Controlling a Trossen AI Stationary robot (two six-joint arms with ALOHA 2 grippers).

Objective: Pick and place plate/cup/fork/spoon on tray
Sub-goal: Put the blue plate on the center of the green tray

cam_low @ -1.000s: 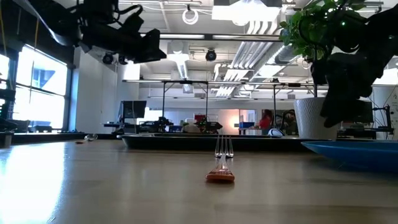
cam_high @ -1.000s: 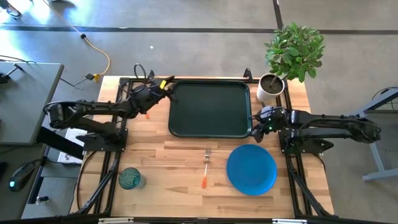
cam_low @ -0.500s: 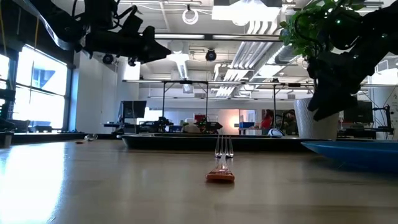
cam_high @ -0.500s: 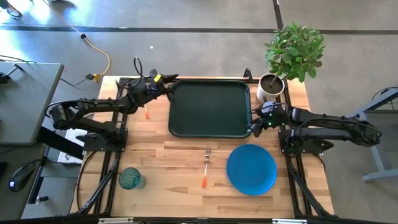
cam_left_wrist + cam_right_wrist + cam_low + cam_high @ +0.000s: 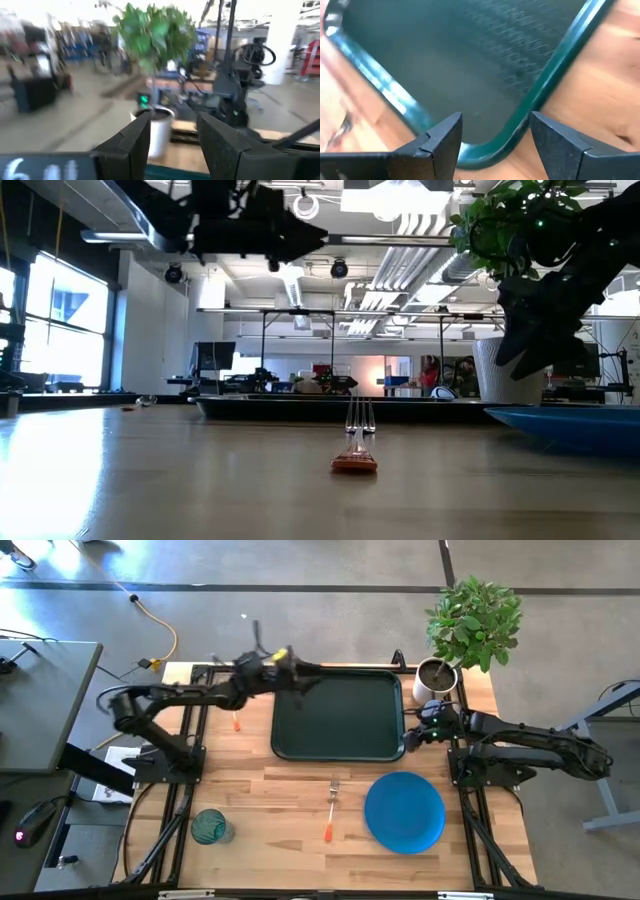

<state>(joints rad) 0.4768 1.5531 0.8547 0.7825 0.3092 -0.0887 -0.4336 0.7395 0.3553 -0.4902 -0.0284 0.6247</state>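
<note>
You have almost nothing to read here: only blurred pale marks at the edge of the left wrist view, and they cannot be made out.

**Right wrist: tray corner between the fingers**

You're looking past the right end effector (image 5: 492, 137), its two dark fingers (image 5: 437, 142) spread apart with nothing between them. Beyond them lies a rounded corner of the tray (image 5: 470, 65), its raised rim curving just ahead. Table (image 5: 610, 90) wood shows on both sides of the tray.

fork (image 5: 331, 808) btwn cup (image 5: 210, 827) & plate (image 5: 405, 812), tray (image 5: 338, 715) behind.
</note>
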